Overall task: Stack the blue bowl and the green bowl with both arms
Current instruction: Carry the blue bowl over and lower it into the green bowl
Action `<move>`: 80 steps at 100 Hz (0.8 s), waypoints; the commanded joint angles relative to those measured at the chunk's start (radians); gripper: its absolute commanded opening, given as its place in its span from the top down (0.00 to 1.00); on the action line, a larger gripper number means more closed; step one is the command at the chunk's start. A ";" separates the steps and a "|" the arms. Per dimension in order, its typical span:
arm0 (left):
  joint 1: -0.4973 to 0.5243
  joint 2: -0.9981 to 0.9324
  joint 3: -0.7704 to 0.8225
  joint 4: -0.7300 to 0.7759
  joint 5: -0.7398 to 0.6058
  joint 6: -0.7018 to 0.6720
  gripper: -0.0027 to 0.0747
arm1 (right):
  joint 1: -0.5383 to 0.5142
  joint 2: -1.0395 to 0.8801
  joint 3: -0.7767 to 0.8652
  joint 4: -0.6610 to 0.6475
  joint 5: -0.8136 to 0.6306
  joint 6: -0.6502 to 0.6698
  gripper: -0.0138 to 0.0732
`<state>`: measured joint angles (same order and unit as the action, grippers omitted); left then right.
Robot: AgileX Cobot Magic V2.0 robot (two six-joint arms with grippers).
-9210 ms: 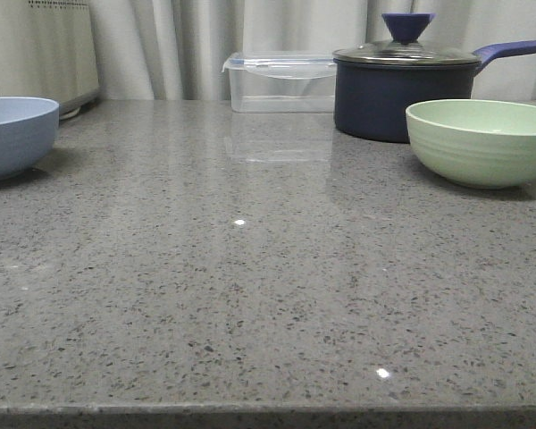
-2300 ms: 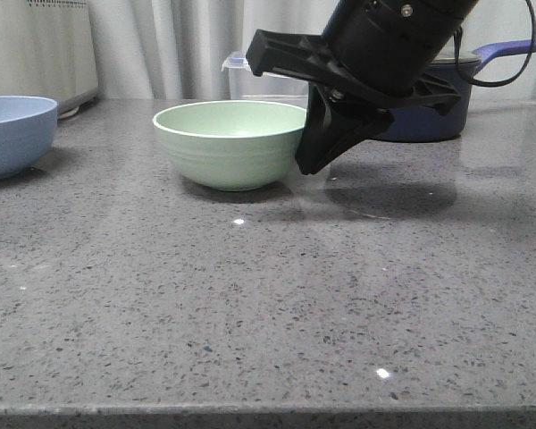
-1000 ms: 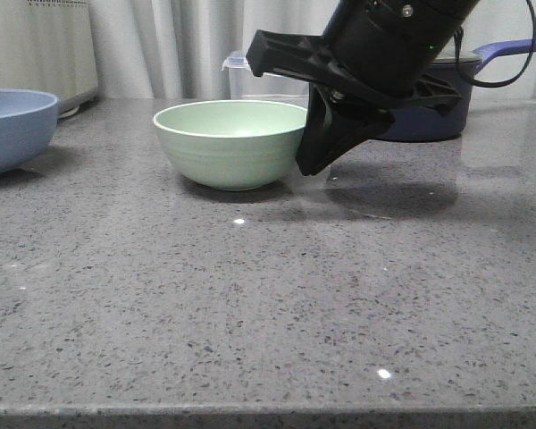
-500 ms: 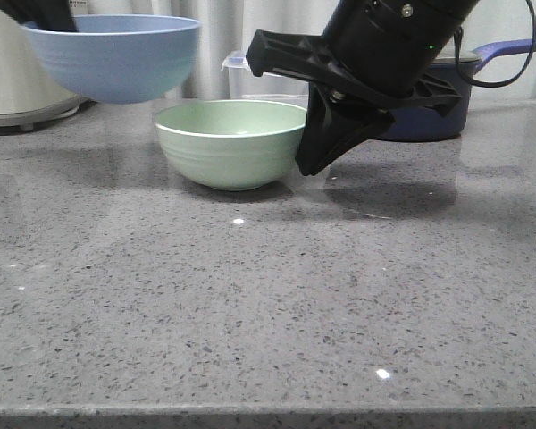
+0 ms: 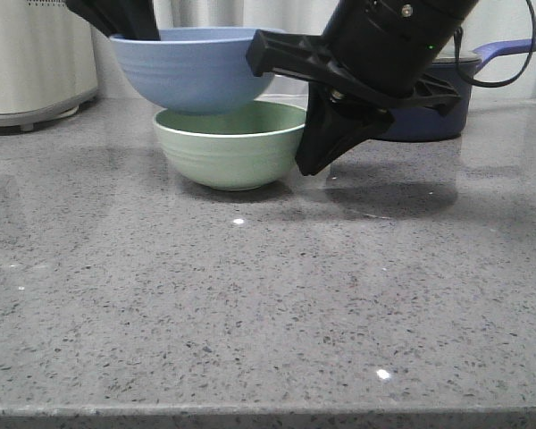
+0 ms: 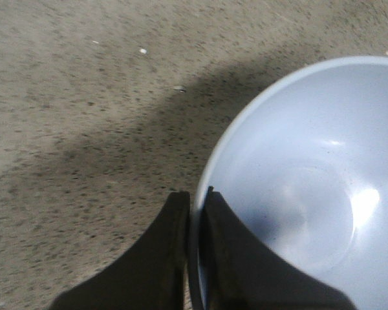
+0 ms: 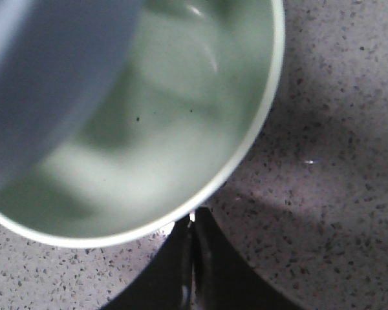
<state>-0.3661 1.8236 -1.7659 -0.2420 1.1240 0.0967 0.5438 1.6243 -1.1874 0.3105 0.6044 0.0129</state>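
Two bowls mid-table: blue bowl held above green bowl, offset toward left. Left gripper clamped on blue rim. Right gripper closed empty, just beside green rim.

A home kitchen, by the look of it. The speckled grey stone table carries a navy lidded saucepan and a white countertop appliance. Pale curtains hang behind them.
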 commanded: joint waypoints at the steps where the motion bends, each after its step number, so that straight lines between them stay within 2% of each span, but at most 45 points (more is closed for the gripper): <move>1: -0.016 -0.039 -0.034 -0.057 -0.039 -0.005 0.99 | 0.002 -0.040 -0.024 0.010 -0.034 -0.013 0.89; 54: -0.033 -0.032 -0.034 -0.089 -0.052 -0.005 0.98 | 0.002 -0.040 -0.024 0.010 -0.034 -0.013 0.89; 61: -0.031 -0.032 -0.034 -0.098 -0.052 -0.005 0.89 | 0.002 -0.040 -0.024 0.010 -0.034 -0.013 0.89; 73: -0.031 -0.032 -0.034 -0.098 -0.043 -0.005 0.65 | 0.002 -0.040 -0.024 0.010 -0.034 -0.013 0.89; 80: -0.031 -0.032 -0.034 -0.098 -0.041 -0.005 0.57 | 0.002 -0.040 -0.024 0.010 -0.034 -0.013 0.89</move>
<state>-0.3902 1.8431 -1.7659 -0.3059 1.1156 0.0967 0.5438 1.6243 -1.1874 0.3105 0.6054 0.0110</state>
